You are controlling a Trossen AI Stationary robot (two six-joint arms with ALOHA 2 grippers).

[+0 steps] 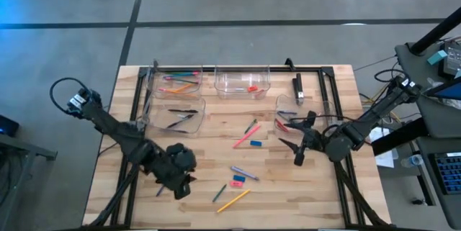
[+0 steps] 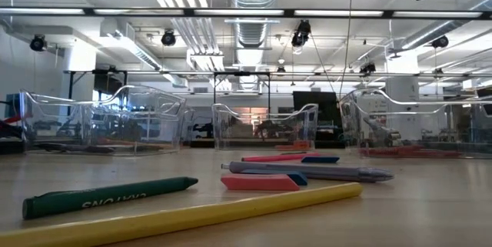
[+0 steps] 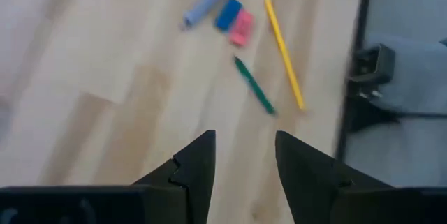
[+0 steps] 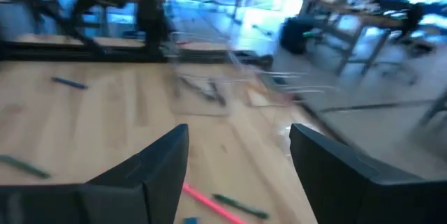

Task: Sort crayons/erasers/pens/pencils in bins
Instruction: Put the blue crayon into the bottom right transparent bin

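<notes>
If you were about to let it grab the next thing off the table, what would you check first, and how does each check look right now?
1. Right end effector empty, fingers apart: ok, nothing shows between them in its wrist view.
2. Left end effector empty, fingers apart: ok.
3. Loose items left to sort: ok, a yellow pencil, green crayon and pink eraser lie on the wood.
4. Those items free of each other: ok for the pencil and crayon; the eraser touches a blue one, not ok.
5. Pencil bin has room: ok, only a few sticks inside.
6. Bin by the right end effector unobstructed: cannot tell, the arm overlaps it.
</notes>
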